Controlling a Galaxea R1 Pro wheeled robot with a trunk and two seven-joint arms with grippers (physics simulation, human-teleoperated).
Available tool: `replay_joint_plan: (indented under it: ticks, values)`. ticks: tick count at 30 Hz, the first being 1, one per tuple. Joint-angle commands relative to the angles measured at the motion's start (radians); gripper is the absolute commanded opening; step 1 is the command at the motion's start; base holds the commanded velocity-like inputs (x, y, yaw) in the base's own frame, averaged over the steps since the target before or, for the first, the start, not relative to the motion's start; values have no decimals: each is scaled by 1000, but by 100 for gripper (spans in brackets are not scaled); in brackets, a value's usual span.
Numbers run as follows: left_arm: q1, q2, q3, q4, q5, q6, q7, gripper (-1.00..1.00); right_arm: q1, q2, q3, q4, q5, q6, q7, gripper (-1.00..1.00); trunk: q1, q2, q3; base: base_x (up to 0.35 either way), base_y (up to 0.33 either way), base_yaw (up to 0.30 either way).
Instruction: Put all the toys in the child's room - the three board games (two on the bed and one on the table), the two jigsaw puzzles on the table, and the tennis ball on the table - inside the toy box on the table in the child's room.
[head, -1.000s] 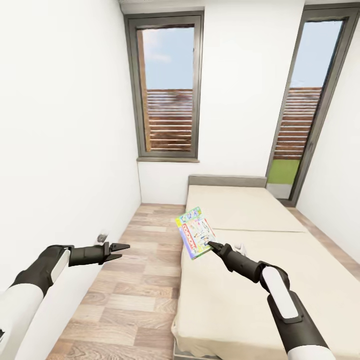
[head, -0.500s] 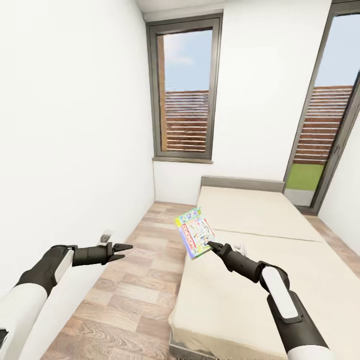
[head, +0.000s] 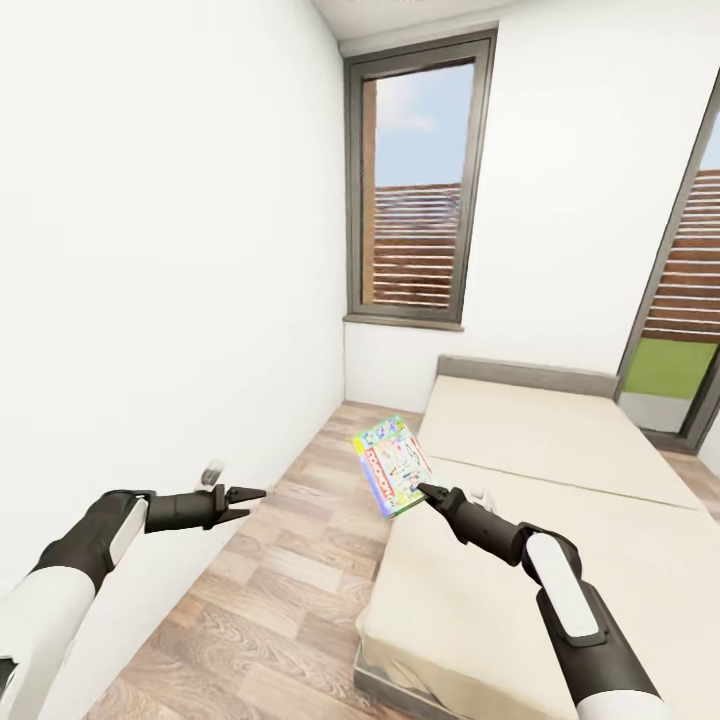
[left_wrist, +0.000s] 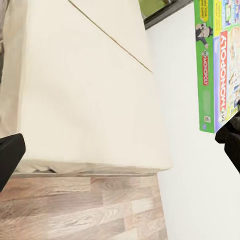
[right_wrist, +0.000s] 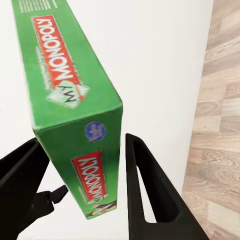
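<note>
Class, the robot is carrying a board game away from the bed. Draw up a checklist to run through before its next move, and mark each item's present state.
1. Right claw shut on the board game: ok.
2. Game clear of the bed: ok.
3. Left claw free to help: ok, open and holding nothing.
4. Left claw clear of the wall: cannot tell.
5. Toy box in sight: not ok.

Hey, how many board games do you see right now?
1. A Monopoly box held in the right gripper, above the bed's edge. Others may be out of view.
</note>
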Motion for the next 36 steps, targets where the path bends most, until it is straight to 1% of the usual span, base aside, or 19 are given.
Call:
replay_joint_plan:
  ticks: [1,4,11,16,18,22,23,24,27,32,36]
  values:
    - [-1,-1,1,1,2,7,-1,100,-1,0,-2,0,5,6,7,-100,-4,6,2,-4,-4,277]
    - [-1,-8,0,1,0,12,11,100,-1,0,-2,0,7,6,6,-100,-15,27,13,-2,-2,278]
    - [-5,-20,1,1,2,17,118,100,-1,-1,-1,0,12,11,4,-100,-42,76,36,0,0,281]
    - [-7,-24,1,1,2,18,135,100,-1,-5,-2,-1,15,65,0,-100,-61,111,52,-77,0,286]
    - [-7,-25,1,1,2,17,137,100,-1,-19,-3,-2,16,105,-4,-100,-69,125,58,-222,0,288]
    - [-7,-25,1,1,2,17,138,100,-5,-85,-3,1,14,176,-21,-100,-84,153,70,-85,0,288]
    - [-7,-25,1,1,2,16,138,100,-5,-105,-4,2,12,200,-26,-100,-88,160,74,-20,0,288]
    - [-7,-25,1,1,2,16,138,100,-5,-114,-4,4,12,211,-28,-100,-88,160,74,-13,0,288]
    - [-7,-25,3,1,4,9,135,100,-5,-125,-6,15,12,229,-31,-100,-88,160,74,-5,0,289]
    - [-6,-28,2,1,2,4,142,100,-3,-128,-6,19,12,229,-32,-100,-88,160,74,-2,-16,285]
    - [-7,-36,1,1,2,3,144,100,-2,-128,-6,20,12,225,-33,-100,-88,160,74,-62,-190,108]
